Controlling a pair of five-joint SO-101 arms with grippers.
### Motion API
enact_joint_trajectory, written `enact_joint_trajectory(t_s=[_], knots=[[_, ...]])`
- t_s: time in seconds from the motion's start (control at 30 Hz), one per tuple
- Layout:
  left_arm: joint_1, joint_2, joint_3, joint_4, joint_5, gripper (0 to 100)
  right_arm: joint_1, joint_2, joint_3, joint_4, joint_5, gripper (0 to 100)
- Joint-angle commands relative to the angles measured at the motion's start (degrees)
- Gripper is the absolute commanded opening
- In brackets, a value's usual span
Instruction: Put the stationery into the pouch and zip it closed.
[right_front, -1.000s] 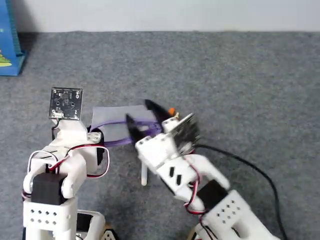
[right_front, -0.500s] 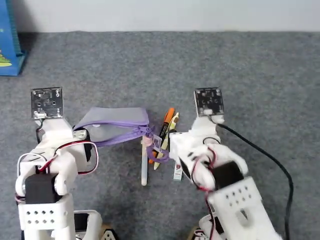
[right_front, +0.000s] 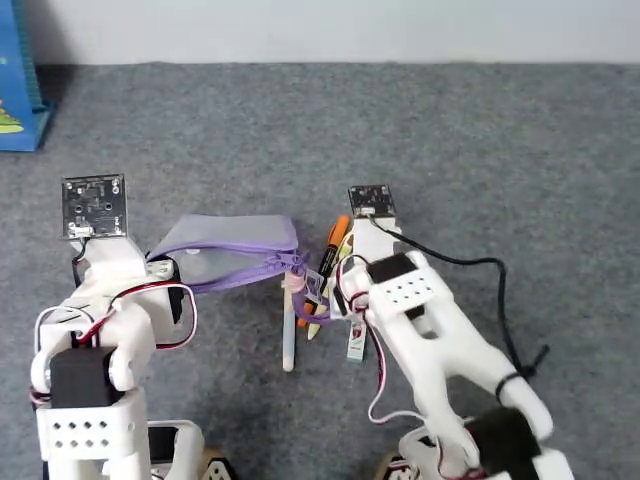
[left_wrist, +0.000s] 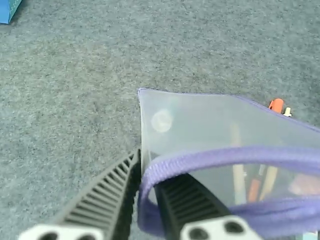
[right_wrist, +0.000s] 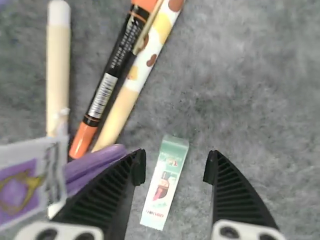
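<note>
A clear pouch (right_front: 235, 248) with a purple zip band lies left of centre, its mouth along the near long side. My left gripper (left_wrist: 146, 169) is shut on the purple edge at the pouch's (left_wrist: 200, 125) left end. Just right of the pouch's mouth lie an orange-and-black marker (right_wrist: 112, 85), a patterned pen (right_wrist: 142, 62), a cream pen (right_wrist: 57, 65) and a small green pack (right_wrist: 165, 187). My right gripper (right_wrist: 172, 167) is open just above the carpet, one finger on each side of the green pack. The zip's tag (right_wrist: 25, 190) lies beside it.
Grey carpet covers the table. A blue box (right_front: 15, 80) stands at the far left edge. The right arm's black cable (right_front: 480, 265) trails to the right. Open carpet lies beyond and to the right of the arms.
The right arm swung off the pouch to the right, then came down over the green pack. The left arm drew the pouch slightly left early on, then held still.
</note>
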Motion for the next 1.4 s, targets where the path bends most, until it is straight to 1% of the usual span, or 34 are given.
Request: enact_joint_trajectory(t_s=[0.0,0.17,0.23,0.37,0.47,0.57,0.67,0.8,0.93,1.07,1.2,1.27,1.37], knots=[[-0.09,-0.35,-0.57,-0.97,0.26,1,0.75,2.24,-3.34,-1.45,-0.62,18.3],[0.0,-0.35,-0.57,-0.79,0.26,1,0.92,5.58,-3.43,-3.91,-0.62,17.3],[0.0,-0.35,-0.57,-0.7,0.26,1,0.84,7.34,-3.43,-4.97,-0.62,12.8],[-0.09,-0.35,-0.57,-0.62,0.26,1,0.92,8.75,-3.52,-6.37,-0.53,0.4],[-0.09,-0.35,-0.57,-0.62,0.26,1,0.92,6.02,-3.52,-3.65,-0.53,1.3],[0.0,-0.35,-0.57,-0.62,0.26,1,0.84,0.04,-3.52,0.13,-0.35,0.8],[0.0,-0.35,-0.57,-0.62,0.26,1,0.48,-9.1,-3.52,5.05,0.35,0.8],[0.0,-0.35,-0.57,-0.62,0.26,1,0.4,-23.96,-3.52,9.63,4.31,0.8],[0.0,-0.35,-0.57,-0.62,0.26,1,0.31,-37.85,-3.52,10.86,8.97,0.8],[0.0,-0.35,-0.57,-0.62,0.26,1,-4.09,-48.31,-3.52,10.68,13.27,0.8],[0.0,-0.35,-0.57,-0.62,0.26,1,-12.53,-56.04,-3.52,9.63,13.63,0.8],[0.0,-0.35,-0.57,-0.62,0.26,1,-16.04,-58.51,-3.43,6.64,13.63,0.8],[0.0,-0.35,-0.57,-0.62,0.26,1,-19.3,-60.0,-3.34,0.04,13.63,0.8]])
